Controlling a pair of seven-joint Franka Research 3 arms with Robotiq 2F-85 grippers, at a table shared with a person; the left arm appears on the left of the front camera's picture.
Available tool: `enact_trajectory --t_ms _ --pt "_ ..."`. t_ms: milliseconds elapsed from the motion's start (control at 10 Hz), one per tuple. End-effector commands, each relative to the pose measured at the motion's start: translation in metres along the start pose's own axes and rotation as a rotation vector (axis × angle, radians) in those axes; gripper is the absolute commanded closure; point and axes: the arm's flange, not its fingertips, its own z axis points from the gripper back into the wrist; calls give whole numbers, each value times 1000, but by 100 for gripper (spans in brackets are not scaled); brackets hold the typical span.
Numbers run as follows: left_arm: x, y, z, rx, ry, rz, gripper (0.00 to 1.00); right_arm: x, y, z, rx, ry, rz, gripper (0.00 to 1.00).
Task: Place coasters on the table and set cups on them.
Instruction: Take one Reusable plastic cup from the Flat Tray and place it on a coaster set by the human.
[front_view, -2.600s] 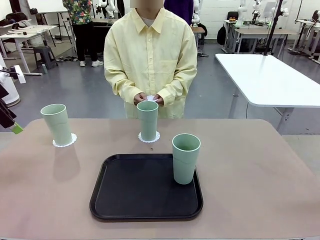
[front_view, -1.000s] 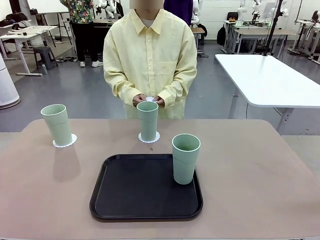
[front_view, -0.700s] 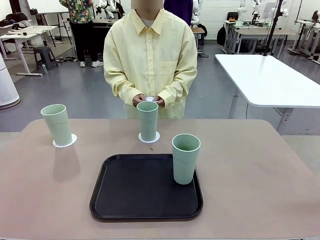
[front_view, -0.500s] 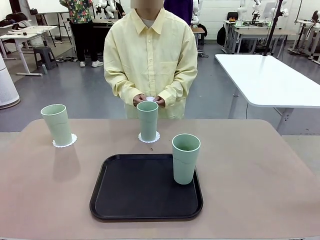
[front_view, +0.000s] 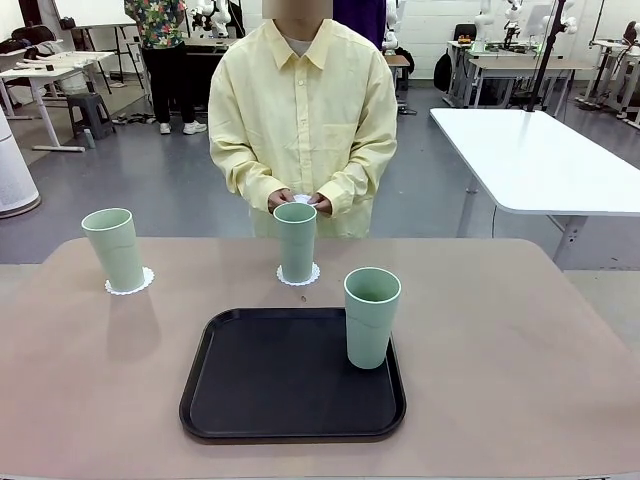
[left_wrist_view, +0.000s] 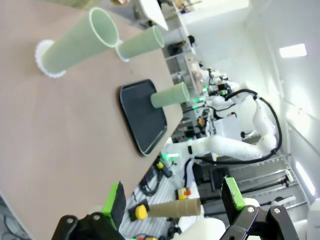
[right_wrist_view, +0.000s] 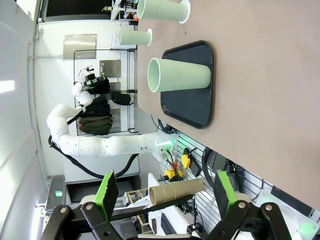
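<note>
Two cups stand on coasters on the table (front_view: 500, 340): the left cup (front_view: 113, 248) on a lacy coaster (front_view: 131, 283), and the middle cup (front_view: 295, 240) on another coaster (front_view: 298, 277). A further cup (front_view: 371, 317) stands on the black tray (front_view: 290, 385). The person's hands (front_view: 298, 200) hold a small white coaster behind the middle cup. My left gripper (left_wrist_view: 173, 200) is open and far from the cups (left_wrist_view: 75, 45). My right gripper (right_wrist_view: 166, 195) is also open, off the table's edge, with the tray cup (right_wrist_view: 180, 75) well ahead of it.
The person stands at the table's far edge, in the middle. A white-topped table (front_view: 540, 160) is at the back right. The right end of the beige table is bare. In the left wrist view the tray (left_wrist_view: 145, 117) lies beyond the table's near edge.
The tip of my left gripper, at the left edge in the oldest frame, has left the front view. The cups, the coasters and the person's hands have stayed put.
</note>
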Motion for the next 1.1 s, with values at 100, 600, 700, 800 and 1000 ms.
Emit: enact_trajectory --t_ms 100,600,700,800,1000 --pt "5 -12 -7 16 -26 -41 0 0 1 1 11 -1 8 0" --pt "2 0 -1 0 1 -3 0 0 1 1 11 -1 8 0" --pt "2 0 -1 0 1 -3 0 0 1 1 11 -1 8 0" --pt "2 0 -1 0 1 -3 0 0 1 1 11 -1 8 0" --pt "2 0 -1 0 1 -3 0 0 1 1 11 -1 8 0"
